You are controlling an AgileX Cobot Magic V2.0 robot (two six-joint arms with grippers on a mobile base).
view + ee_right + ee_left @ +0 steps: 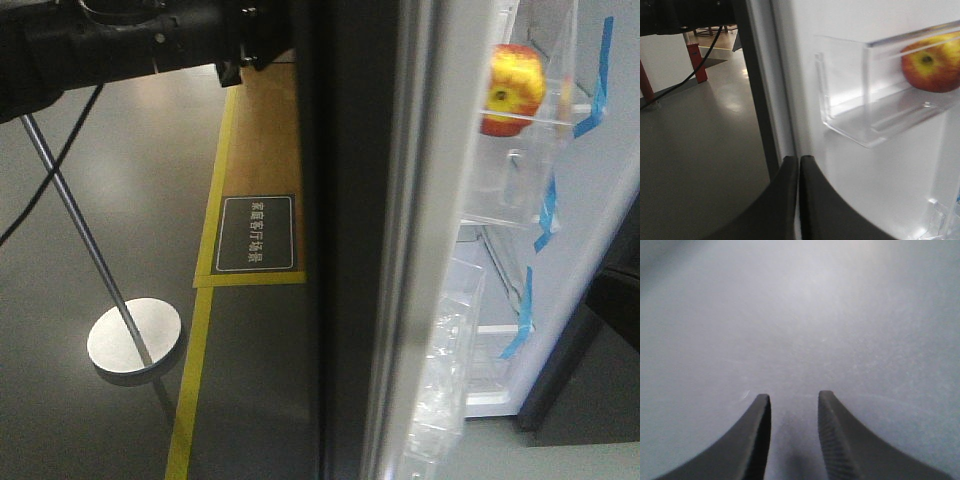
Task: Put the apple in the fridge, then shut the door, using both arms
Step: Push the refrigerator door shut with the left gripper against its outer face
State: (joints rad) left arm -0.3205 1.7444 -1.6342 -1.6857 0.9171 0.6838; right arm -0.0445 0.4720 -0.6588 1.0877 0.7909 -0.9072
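Observation:
The apple (512, 88), red with a yellow patch, sits in a clear plastic bin (875, 120) on the door's white inner liner; it also shows in the right wrist view (932, 62). The door (340, 250) stands edge-on, with its dark grey outer face to the left. The fridge's white inside with blue tape strips (590, 200) lies to the right. My left gripper (792, 397) is open and empty, close against a plain grey surface. My left arm (150, 40) reaches to the door's outer face. My right gripper (799, 159) is shut and empty clear of the door's edge, below and right of the bin.
A round metal stand base (133, 336) with a slanted pole stands on the grey floor at the left. A yellow floor line and a black sign (258, 233) lie beside the door. Red table legs (695, 62) and a black cable are behind.

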